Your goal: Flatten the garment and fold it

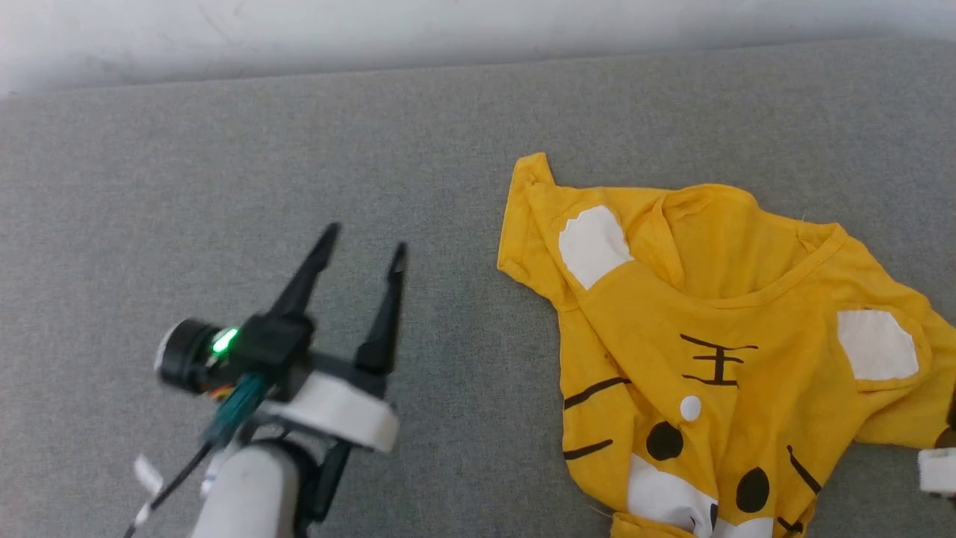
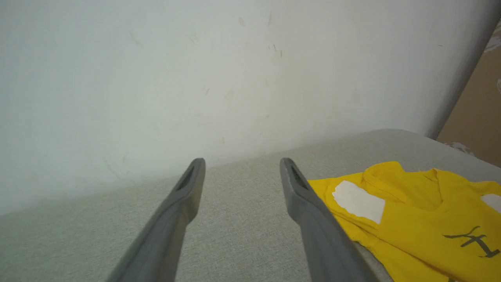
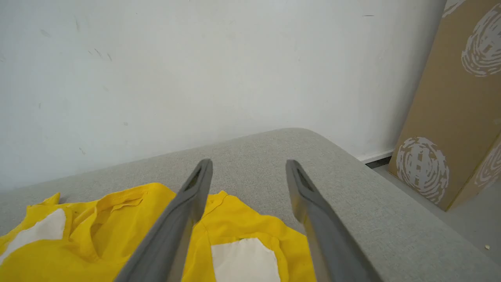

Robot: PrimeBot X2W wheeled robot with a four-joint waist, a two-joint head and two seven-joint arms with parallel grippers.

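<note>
The garment [image 1: 717, 344] is a bright-yellow T-shirt with a tiger face. It lies rumpled on the grey surface at the right of the head view, collar toward the wall, one sleeve bunched at its left. My left gripper [image 1: 366, 243] hovers open well to the left of the shirt, with nothing between its fingers. In the left wrist view the left gripper [image 2: 242, 164] is open and the garment [image 2: 415, 219] lies to its right. My right gripper [image 3: 248, 166] stands open above the garment [image 3: 117, 231], near a white ear patch, holding nothing.
The grey fabric surface [image 1: 299, 149] runs back to a white wall [image 1: 448, 30]. In the right wrist view its rounded right edge [image 3: 372, 184] drops toward the floor. A brown cardboard box [image 3: 454, 117] with white prints stands there.
</note>
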